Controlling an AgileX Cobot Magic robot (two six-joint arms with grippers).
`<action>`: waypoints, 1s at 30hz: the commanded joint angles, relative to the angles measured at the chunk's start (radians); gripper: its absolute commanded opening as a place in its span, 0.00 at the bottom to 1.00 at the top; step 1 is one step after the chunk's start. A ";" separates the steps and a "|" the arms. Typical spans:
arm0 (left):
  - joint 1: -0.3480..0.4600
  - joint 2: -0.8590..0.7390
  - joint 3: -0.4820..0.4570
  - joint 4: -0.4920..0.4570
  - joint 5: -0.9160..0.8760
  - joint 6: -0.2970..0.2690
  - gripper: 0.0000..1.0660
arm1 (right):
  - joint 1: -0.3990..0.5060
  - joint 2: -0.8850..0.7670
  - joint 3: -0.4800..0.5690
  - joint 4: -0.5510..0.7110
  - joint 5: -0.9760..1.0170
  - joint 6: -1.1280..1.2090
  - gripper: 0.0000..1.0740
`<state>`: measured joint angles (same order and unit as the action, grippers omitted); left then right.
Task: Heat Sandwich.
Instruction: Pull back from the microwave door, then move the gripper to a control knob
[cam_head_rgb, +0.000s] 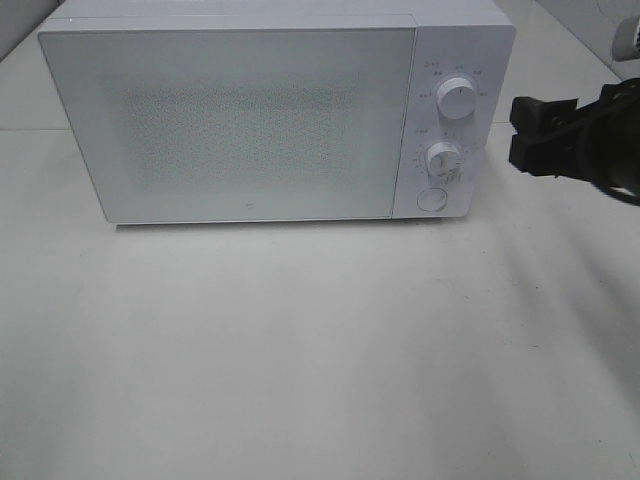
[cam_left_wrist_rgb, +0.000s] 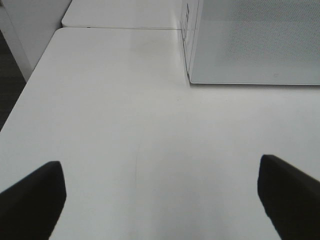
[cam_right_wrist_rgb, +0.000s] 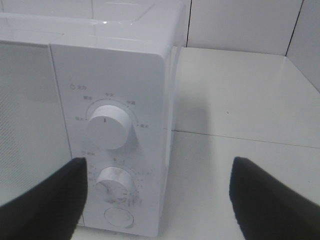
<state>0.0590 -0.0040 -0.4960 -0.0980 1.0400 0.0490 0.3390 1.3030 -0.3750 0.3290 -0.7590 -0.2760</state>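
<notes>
microwave (cam_head_rgb: 240, 120) shut on the tabletop (cam_head_rgb: 320, 350), right hand (cam_head_rgb: 522, 133) spread apart near the knobs (cam_head_rgb: 457, 100), left hand (cam_left_wrist_rgb: 160, 200) wide apart over the tabletop

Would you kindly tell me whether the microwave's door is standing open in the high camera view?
No, the microwave door sits shut, flush with the control panel beside it.

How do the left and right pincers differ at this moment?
The left pincer faces the table beside the microwave's front corner; the right pincer faces its control panel. The right pincer shows in the exterior high view; the left pincer does not. Both stand open, holding nothing.
</notes>
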 joint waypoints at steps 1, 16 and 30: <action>-0.008 -0.027 0.002 0.000 -0.004 -0.007 0.92 | 0.066 0.040 0.004 0.109 -0.102 -0.048 0.71; -0.008 -0.027 0.002 0.000 -0.004 -0.007 0.92 | 0.260 0.274 0.048 0.258 -0.422 -0.029 0.71; -0.008 -0.027 0.002 0.000 -0.004 -0.007 0.92 | 0.303 0.415 0.052 0.279 -0.492 0.077 0.71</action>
<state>0.0590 -0.0040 -0.4960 -0.0980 1.0400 0.0490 0.6370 1.7150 -0.3230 0.6120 -1.2050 -0.2150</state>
